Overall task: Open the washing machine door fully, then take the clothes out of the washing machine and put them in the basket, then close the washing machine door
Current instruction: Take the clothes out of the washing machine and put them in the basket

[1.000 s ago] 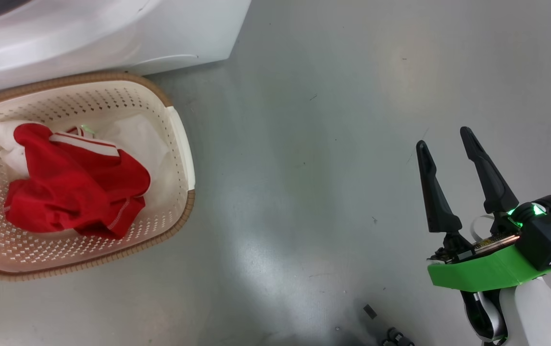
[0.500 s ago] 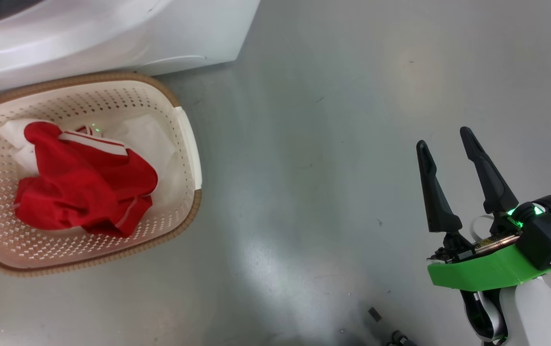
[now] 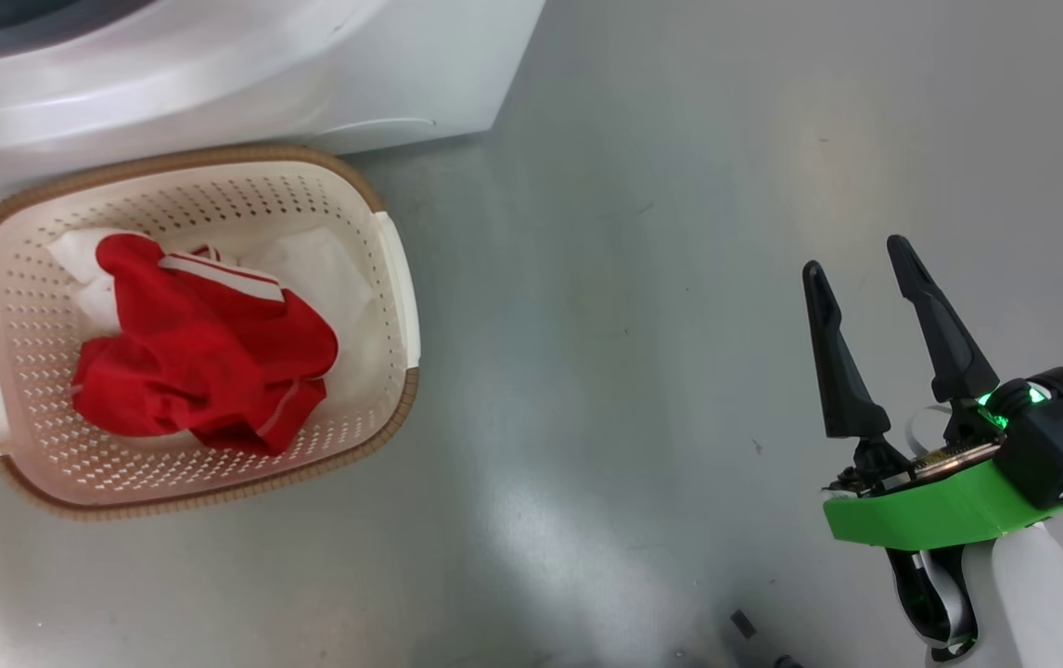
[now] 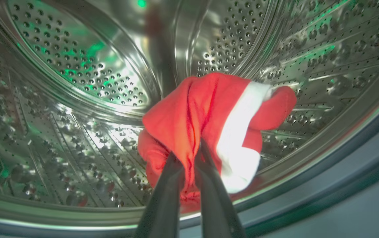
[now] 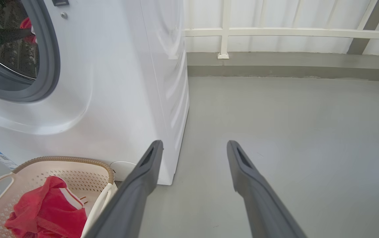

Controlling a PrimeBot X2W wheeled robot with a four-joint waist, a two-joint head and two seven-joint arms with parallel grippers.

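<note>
Left wrist view: clothes (image 4: 183,119) pinched between left jaws, inside drum (image 4: 77,76).

Surroundings. Head view: a smooth, glossy grey floor (image 3: 643,278) with a pale patch of reflected light at lower centre and faint dark scuffs; a small dark scrap (image 3: 742,623) lies on it near the bottom edge, right of centre. Right wrist view: the same floor spreads over the right half; across the upper part, a raised grey kerb (image 5: 292,67); on the kerb, a white post (image 5: 225,29) carrying a horizontal white rail (image 5: 292,32); behind, pale ribbed panelling (image 5: 308,11); upper right, a slanting grey strut (image 5: 369,23).
</note>
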